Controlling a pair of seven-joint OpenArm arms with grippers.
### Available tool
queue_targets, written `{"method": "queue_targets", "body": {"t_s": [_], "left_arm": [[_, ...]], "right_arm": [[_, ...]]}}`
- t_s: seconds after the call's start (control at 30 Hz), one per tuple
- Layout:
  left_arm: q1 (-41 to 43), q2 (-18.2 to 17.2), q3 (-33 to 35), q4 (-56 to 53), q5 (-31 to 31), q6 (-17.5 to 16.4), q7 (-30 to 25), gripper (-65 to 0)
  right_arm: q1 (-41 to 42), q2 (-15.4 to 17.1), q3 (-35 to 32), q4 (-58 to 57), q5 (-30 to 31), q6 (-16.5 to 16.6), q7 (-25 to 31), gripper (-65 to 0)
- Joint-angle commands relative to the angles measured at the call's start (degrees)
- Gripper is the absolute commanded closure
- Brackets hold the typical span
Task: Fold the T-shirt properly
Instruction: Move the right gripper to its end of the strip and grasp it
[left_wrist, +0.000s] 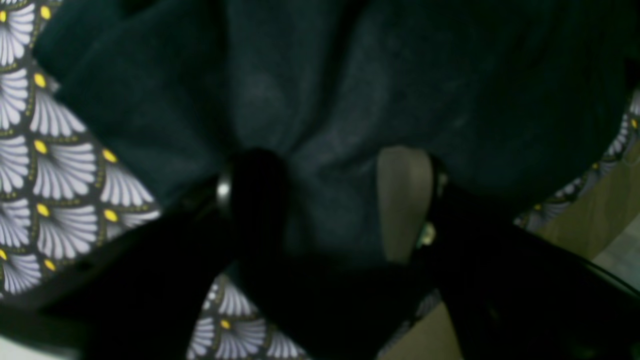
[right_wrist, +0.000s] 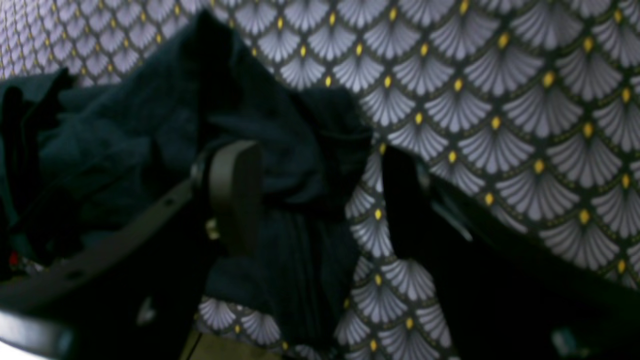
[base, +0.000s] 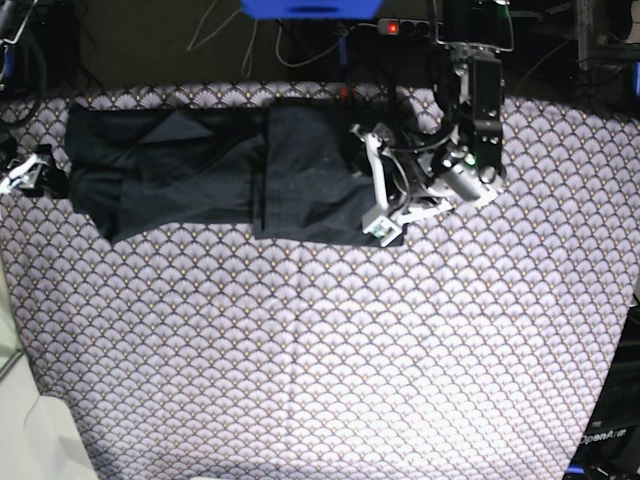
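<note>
Left gripper (left_wrist: 330, 200) fingers (left_wrist: 405, 200) hovering part open above T-shirt (base: 230, 170); right gripper (right_wrist: 320, 200) spreading wide around its edge, holding nothing — shirt lying along patterned cloth's (base: 320, 350) far edge, half-folded. Next needing lift-over.

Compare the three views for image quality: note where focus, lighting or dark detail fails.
Left wrist: soft focus, the T-shirt nearly featureless black, gripper silhouetted. Right wrist: dim, foreground gripper blurred, patterned cloth fairly clear. Base: brightest and sharpest, though the shirt's folds stay murky and the background is dark.
</note>
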Motion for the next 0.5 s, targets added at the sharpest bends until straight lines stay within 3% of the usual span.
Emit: {"method": "queue_targets", "body": {"t_s": [0.0, 0.13, 0.27, 0.47], "left_arm": [[-0.6, 0.1, 0.0, 0.8, -0.6, -0.1, -0.6, -35.5], [-0.6, 0.1, 0.0, 0.8, -0.6, -0.1, -0.6, -35.5], [-0.6, 0.2, 0.0, 0.8, -0.6, -0.1, -0.6, -35.5], [-0.6, 0.2, 0.0, 0.9, -0.6, -0.1, -0.5, -35.4]], "right_arm": [[0.4, 1.3, 0.4, -0.9, 1.2, 0.0, 1.1, -39.2], [1.0, 1.8, -0.9, -8.1, 1.2, 0.0, 4.4, -39.3], [1.0, 3.0, -6.0, -8.8, 1.3, 0.0, 7.3, -39.3], [1.0, 2.8, -7.2, -8.9, 1.2, 0.0, 8.4, -39.3]]}}
